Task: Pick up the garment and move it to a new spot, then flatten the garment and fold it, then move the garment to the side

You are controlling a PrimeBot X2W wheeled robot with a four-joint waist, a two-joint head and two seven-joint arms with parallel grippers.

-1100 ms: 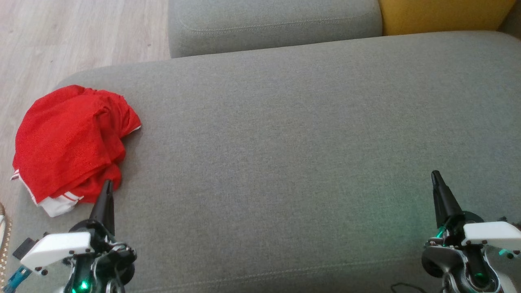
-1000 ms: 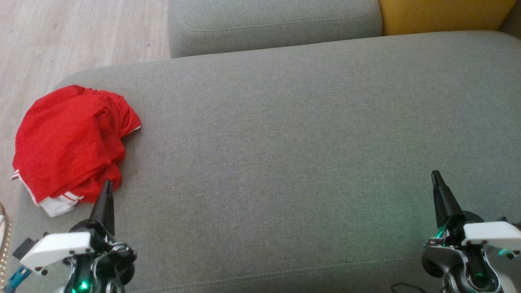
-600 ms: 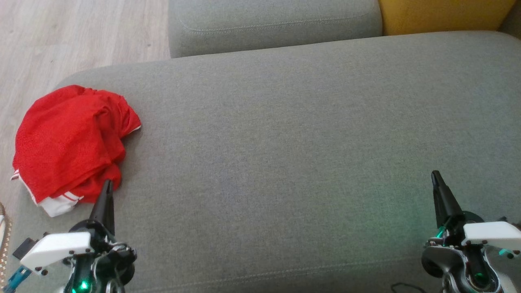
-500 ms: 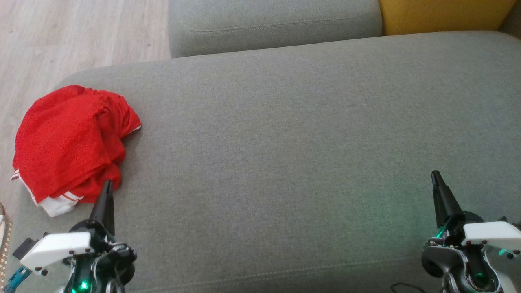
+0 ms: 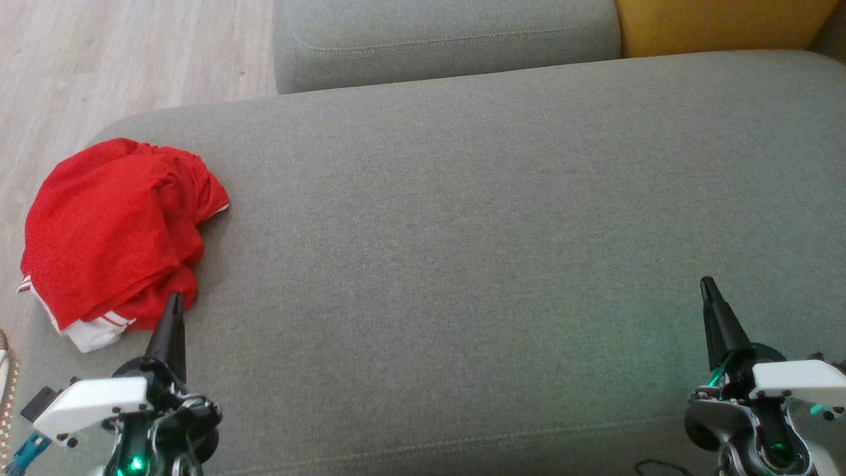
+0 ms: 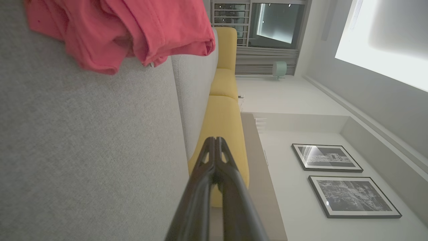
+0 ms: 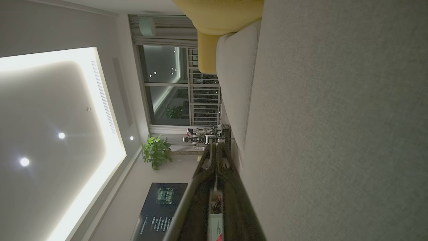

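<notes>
A crumpled red garment [image 5: 112, 231] with white trim lies at the left end of the grey sofa seat [image 5: 462, 231]; it also appears at the top left of the left wrist view as the garment [image 6: 133, 30]. My left gripper [image 5: 174, 301] is shut and empty, its tip just at the garment's near edge. At the lower right, my right gripper [image 5: 706, 284] is shut and empty over bare cushion, far from the garment. In the wrist views the left gripper [image 6: 215, 140] and the right gripper [image 7: 215, 145] both have their fingers pressed together.
A grey back cushion [image 5: 443, 39] and a yellow cushion [image 5: 720, 23] stand behind the seat. Wooden floor [image 5: 99, 59] lies to the left, past the seat's rounded edge. The garment hangs slightly over that left edge.
</notes>
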